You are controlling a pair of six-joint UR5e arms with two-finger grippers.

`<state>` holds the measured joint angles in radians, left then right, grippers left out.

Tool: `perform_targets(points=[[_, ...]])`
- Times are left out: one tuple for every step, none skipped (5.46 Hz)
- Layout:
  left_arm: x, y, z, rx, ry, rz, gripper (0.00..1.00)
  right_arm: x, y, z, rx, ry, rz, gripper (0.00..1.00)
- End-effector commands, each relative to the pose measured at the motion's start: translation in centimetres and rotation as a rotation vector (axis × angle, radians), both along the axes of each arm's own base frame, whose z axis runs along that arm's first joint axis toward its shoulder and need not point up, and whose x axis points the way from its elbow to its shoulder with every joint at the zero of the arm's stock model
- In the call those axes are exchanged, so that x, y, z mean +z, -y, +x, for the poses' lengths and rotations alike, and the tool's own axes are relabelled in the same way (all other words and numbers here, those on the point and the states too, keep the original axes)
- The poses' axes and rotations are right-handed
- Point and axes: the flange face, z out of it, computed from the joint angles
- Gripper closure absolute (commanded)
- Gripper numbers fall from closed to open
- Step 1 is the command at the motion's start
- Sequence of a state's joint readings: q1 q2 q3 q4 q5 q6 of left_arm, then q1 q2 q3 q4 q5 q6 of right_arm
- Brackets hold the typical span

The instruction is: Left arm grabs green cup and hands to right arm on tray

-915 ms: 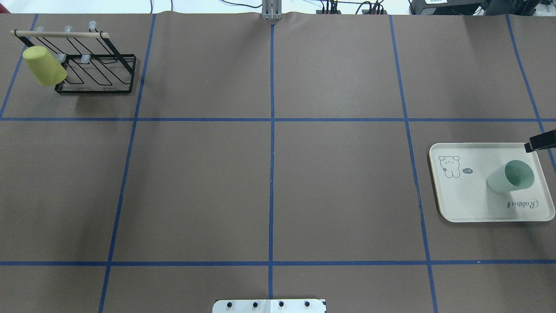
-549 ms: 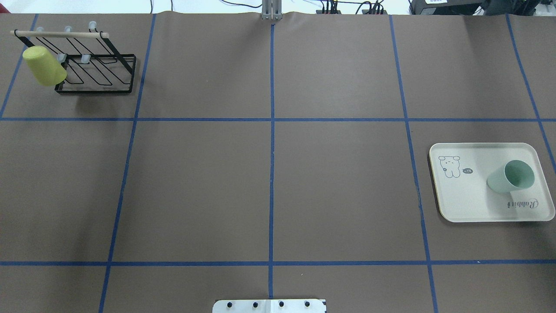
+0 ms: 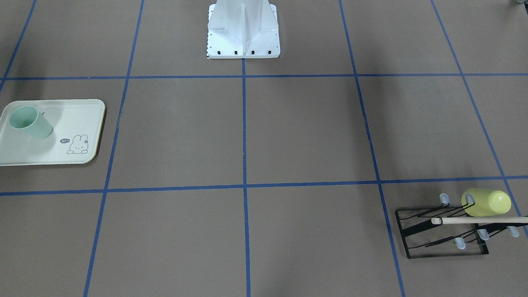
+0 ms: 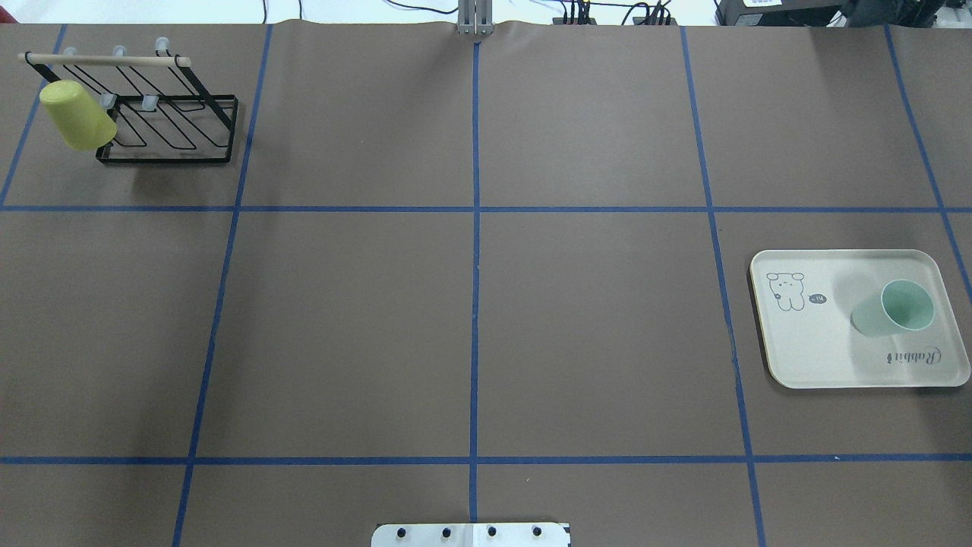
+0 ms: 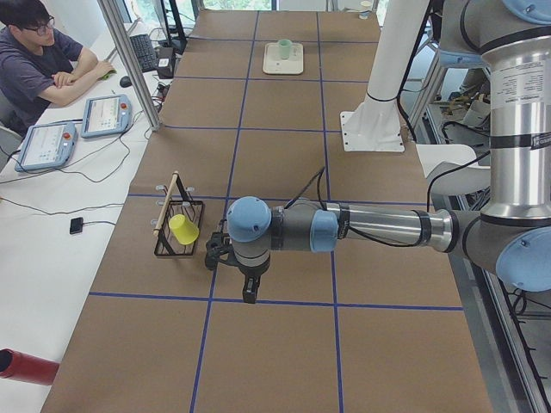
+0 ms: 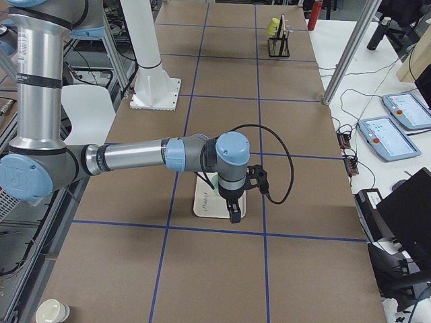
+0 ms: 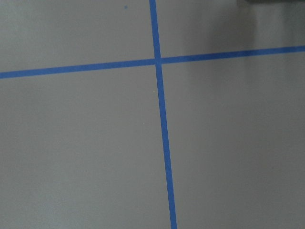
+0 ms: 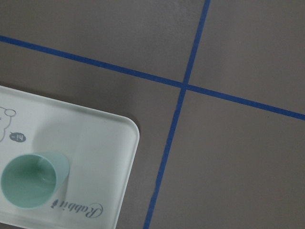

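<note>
The pale green cup (image 4: 892, 311) stands upright, mouth up, on the cream Rabbit tray (image 4: 820, 349) at the table's right side. It also shows in the front view (image 3: 31, 122) and in the right wrist view (image 8: 33, 180). Nothing holds it. The right gripper (image 6: 234, 215) shows only in the right side view, above the tray's near edge; I cannot tell whether it is open. The left gripper (image 5: 250, 291) shows only in the left side view, pointing down over the table near the rack; I cannot tell its state. The left wrist view shows only bare mat and blue tape.
A black wire rack (image 4: 167, 129) with a wooden bar stands at the far left corner. A yellow-green cup (image 4: 76, 115) hangs on it. The white robot base (image 3: 243, 37) is at the table's near edge. An operator (image 5: 43, 60) sits at the far side.
The black gripper tip that showed at the right edge over the tray's far corner has left the overhead view. The green cup and the tray have not moved.
</note>
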<state>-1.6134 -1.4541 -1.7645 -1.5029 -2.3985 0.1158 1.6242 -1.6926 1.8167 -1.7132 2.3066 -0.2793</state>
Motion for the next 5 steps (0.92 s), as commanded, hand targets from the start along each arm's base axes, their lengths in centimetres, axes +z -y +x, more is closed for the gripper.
perform_targets(points=[[0.4,-0.3,-0.8,-0.004,0.049,-0.01,0.0,4.0,-2.2,1.0,0.002,0.003,-0.059,0.0],[0.8,-0.5,-1.2,0.015,0.099,0.005,0.0,4.2,-2.8,1.0,0.017,0.0,-0.076,0.0],[1.2,-0.7,-1.1,0.012,0.096,-0.026,0.0,4.3,-2.8,1.0,0.018,-0.003,-0.081,0.0],[0.8,-0.8,-1.2,0.008,0.098,-0.017,0.0,4.3,-2.8,0.9,0.016,-0.003,-0.081,0.0],[0.1,-0.6,-1.2,0.01,0.104,0.001,0.0,4.3,-2.8,0.9,0.021,-0.003,-0.085,0.0]])
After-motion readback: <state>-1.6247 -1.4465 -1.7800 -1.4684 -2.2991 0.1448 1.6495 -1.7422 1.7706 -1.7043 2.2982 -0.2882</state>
